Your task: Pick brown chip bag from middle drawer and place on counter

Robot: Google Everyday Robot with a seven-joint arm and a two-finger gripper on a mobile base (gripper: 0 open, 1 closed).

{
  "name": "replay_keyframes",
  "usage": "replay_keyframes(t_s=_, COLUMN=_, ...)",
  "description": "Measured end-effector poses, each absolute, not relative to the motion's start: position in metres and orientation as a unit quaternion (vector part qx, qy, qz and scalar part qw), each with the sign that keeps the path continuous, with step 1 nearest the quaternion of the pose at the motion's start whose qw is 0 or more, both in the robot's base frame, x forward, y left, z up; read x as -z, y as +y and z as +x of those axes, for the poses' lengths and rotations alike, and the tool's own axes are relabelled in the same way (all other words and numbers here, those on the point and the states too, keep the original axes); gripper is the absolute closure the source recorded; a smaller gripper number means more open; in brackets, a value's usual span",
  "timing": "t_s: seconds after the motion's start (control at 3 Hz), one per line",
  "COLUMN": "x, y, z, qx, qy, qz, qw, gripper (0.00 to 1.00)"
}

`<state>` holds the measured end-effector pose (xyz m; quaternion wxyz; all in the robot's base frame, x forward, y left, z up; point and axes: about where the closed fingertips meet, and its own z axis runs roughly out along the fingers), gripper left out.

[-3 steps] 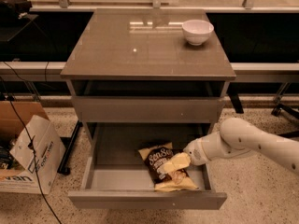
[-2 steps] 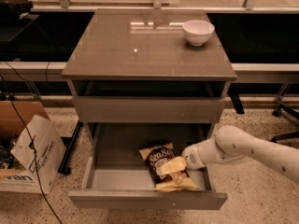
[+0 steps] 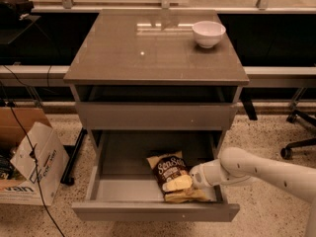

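From my station, the biggest thing I see is the grey cabinet (image 3: 155,116), standing on speckled floor (image 3: 269,132). Its top, the counter (image 3: 148,48), is a glossy grey-brown surface. The only thing on it is a white bowl (image 3: 208,33), upright near the back right corner.

Below the counter there is a dark gap and then a flat drawer front (image 3: 113,117), which is pushed in. Under that, the middle drawer (image 3: 123,187) is pulled out towards me, a wide shallow grey tray.

The drawer holds one item, the brown chip bag (image 3: 170,170). It lies flat in the right front part with its label up, and I can read the white "Sea Salt" script. One pale yellow end points to the back of the drawer and the other sits just beside the front wall. The left half of the drawer floor is bare.

The robot's white arm (image 3: 269,171) comes in from the right and crosses over the drawer's right wall. The gripper (image 3: 197,177) is down inside the drawer, its fingers over the bag, near its front end. I can't make out whether its grip is spread or closed on the bag.

On the floor to the left of the cabinet is a brown cardboard box (image 3: 15,127), with a white printed carton (image 3: 39,159) leaning beside it and a black cable (image 3: 27,142) running across both.
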<state>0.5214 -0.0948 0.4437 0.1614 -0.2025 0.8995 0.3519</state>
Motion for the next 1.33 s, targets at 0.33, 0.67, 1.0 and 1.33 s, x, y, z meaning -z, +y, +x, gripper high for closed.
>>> replay_keyframes(t_s=0.33, x=-0.427, y=-0.105, z=0.524, qx=-0.334, qy=0.911, qz=-0.186, qw=0.156, gripper=0.0)
replay_keyframes(t_s=0.67, x=-0.414, y=-0.112, z=0.524, qx=-0.288, qy=0.93, qz=-0.178, qw=0.141, gripper=0.18)
replay_keyframes(t_s=1.0, x=-0.406, y=-0.114, z=0.523, qx=-0.256, qy=0.943, qz=-0.166, qw=0.131, gripper=0.42)
replay_keyframes(t_s=1.33, x=-0.405, y=-0.115, z=0.523, qx=-0.239, qy=0.949, qz=-0.159, qw=0.128, gripper=0.65)
